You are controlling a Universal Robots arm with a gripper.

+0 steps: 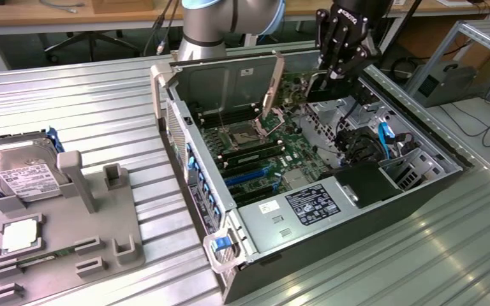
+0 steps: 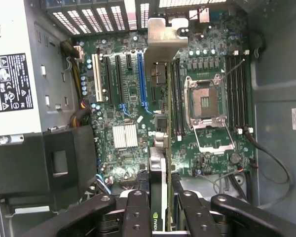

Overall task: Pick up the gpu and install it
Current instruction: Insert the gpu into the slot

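Wrist view: the gripper (image 2: pixel 160 213) is clamped on the graphics card (image 2: pixel 158 170), one black finger (image 2: pixel 137 210) on each face. The card is seen edge-on, with its silvery end bracket (image 2: pixel 165 39) at the far end. It hangs above the green main board (image 2: pixel 123 98), roughly in line with the long slots (image 2: pixel 140 81) and not seated in any of them.

In the exterior view the gripper (image 1: pixel 334 73) is in the upper right of the frame, over the back part of the open computer case (image 1: pixel 313 255), with the card (image 1: pixel 295 86) held below it. At the lower left, a grey holder (image 1: pixel 100 217) on the metal table (image 1: pixel 100 108) carries a hard drive (image 1: pixel 23 172) and a small square chip (image 1: pixel 20 233), well apart from the case.
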